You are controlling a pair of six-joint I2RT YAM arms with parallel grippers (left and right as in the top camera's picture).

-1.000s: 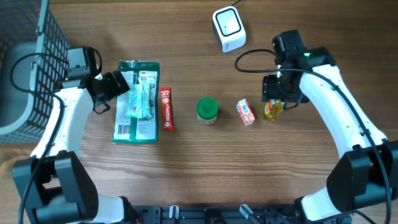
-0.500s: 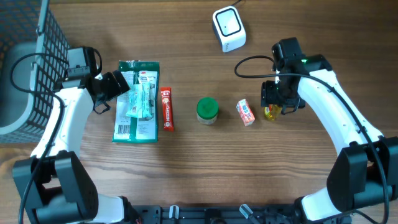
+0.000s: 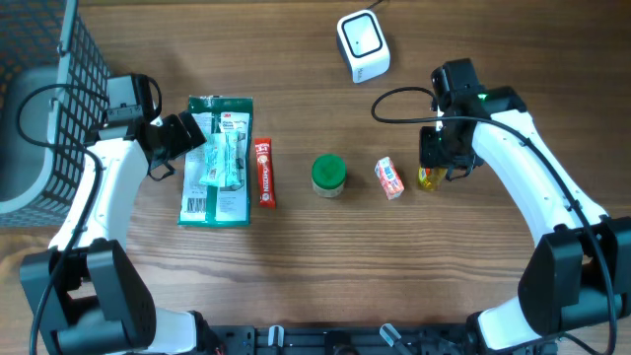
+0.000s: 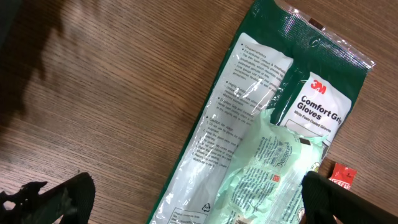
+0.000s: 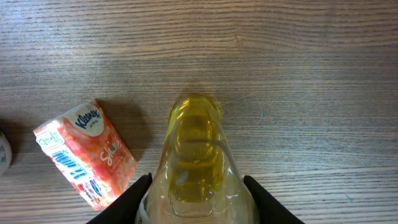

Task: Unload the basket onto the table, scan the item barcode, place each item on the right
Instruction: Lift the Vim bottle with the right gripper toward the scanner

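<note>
The item at my right gripper [image 3: 435, 166] is a small clear bottle of yellow liquid [image 5: 196, 155], standing on the wooden table just right of the tissue pack. In the right wrist view both black fingers [image 5: 140, 193] press its sides, so the right gripper [image 5: 198, 186] is shut on it. From overhead only the bottle's lower end [image 3: 429, 178] shows under the wrist. The white barcode scanner [image 3: 362, 44] stands at the back centre. My left gripper [image 4: 196, 186] hangs open above a green glove package [image 4: 273, 143], touching nothing.
A Kleenex tissue pack [image 3: 389, 178] lies left of the bottle, then a green-lidded jar [image 3: 328, 176], a red tube [image 3: 265, 173] and the glove package [image 3: 217, 163]. A dark mesh basket [image 3: 39, 99] fills the far left.
The right gripper has narrowed from wide open until its fingers meet the bottle's sides, and has barely shifted over the table. The left arm has not moved.
</note>
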